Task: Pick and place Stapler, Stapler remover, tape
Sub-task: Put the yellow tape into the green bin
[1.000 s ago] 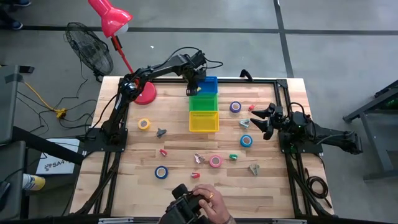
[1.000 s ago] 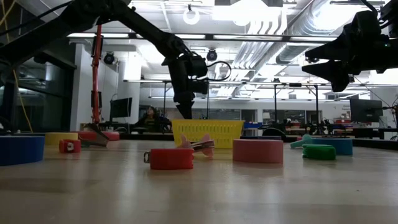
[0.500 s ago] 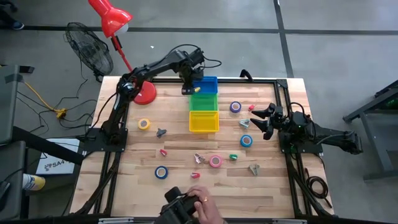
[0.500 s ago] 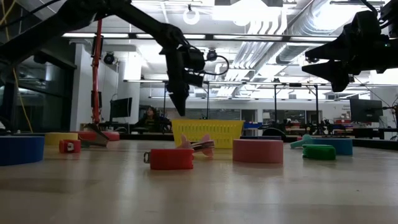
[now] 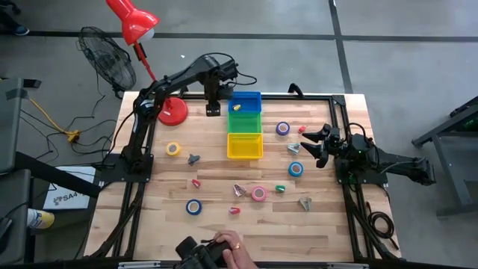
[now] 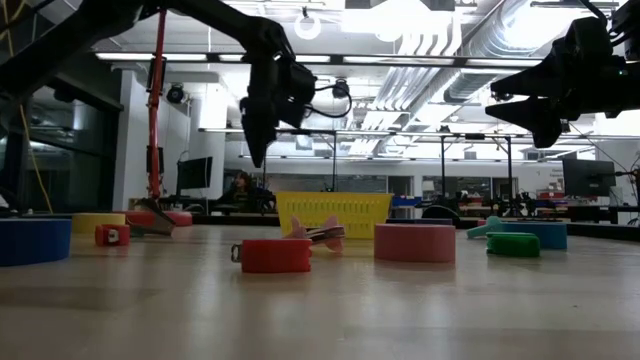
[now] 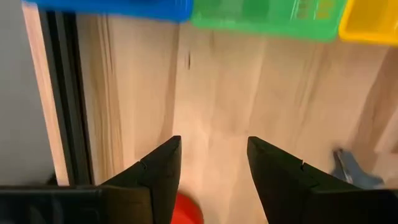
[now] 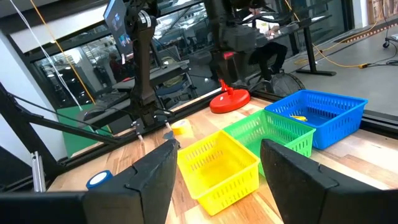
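Observation:
My left gripper (image 5: pixel 213 110) hangs open over bare wood, pointing down, just left of the blue basket (image 5: pixel 252 99); nothing is between its fingers (image 7: pixel 211 146). A small yellow piece (image 5: pixel 236 107) lies in that basket. Tape rolls lie flat on the table: yellow (image 5: pixel 172 149), blue (image 5: pixel 193 207), pink (image 5: pixel 258 193), blue (image 5: pixel 296 169) and purple (image 5: pixel 282 128). Grey staple removers (image 5: pixel 193 158) (image 5: pixel 305 202) and small red staplers (image 5: pixel 196 182) (image 5: pixel 234 211) lie among them. My right gripper (image 5: pixel 310 143) waits open at the table's right side.
A green basket (image 5: pixel 245 122) and a yellow basket (image 5: pixel 245 146) stand in a row nearer than the blue one. A red lamp base (image 5: pixel 174 111) sits left of my left gripper. A person's hand (image 5: pixel 224 245) holds a dark object at the near edge.
My left gripper has gone up and toward the table's left edge, from over the blue basket's left rim to bare wood beside it, tipping until it points straight down. The person's hand at the near edge has drifted left.

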